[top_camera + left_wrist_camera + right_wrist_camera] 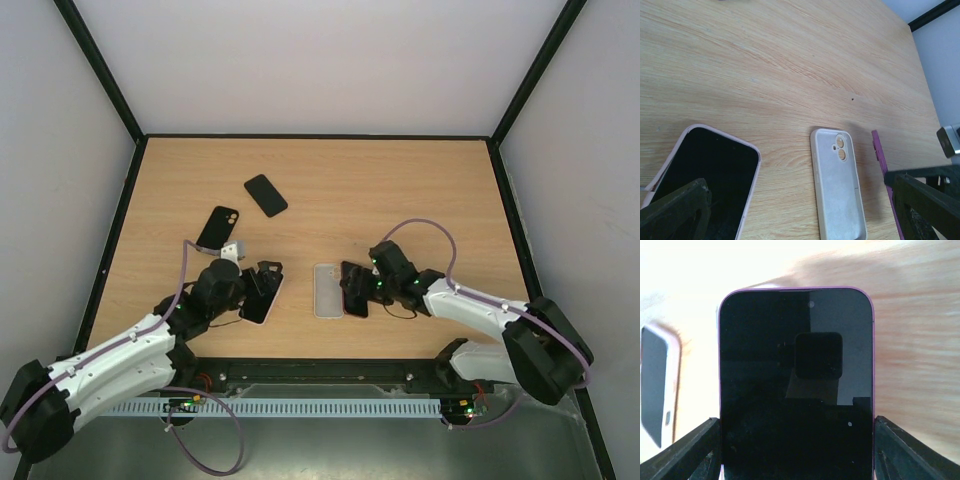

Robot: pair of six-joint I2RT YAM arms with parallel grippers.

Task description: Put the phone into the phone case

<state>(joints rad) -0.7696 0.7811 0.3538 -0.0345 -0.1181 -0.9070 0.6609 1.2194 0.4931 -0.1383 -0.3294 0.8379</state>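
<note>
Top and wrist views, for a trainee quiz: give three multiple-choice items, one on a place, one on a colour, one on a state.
1. The empty pale case lies:
A) between the left gripper and the right gripper
B) at the far edge
C) on a black phone

2. The rim of the held phone is:
A) green
B) purple
C) orange

3. The right gripper is:
A) open and empty
B) shut on the case
C) shut on the phone

Answers:
1. A, the top view shows it between them.
2. B, the purple edge shows in both wrist views.
3. C, its fingers press the phone's sides.

Purple phone [796,350] beside empty case [838,190] (pale)
</note>
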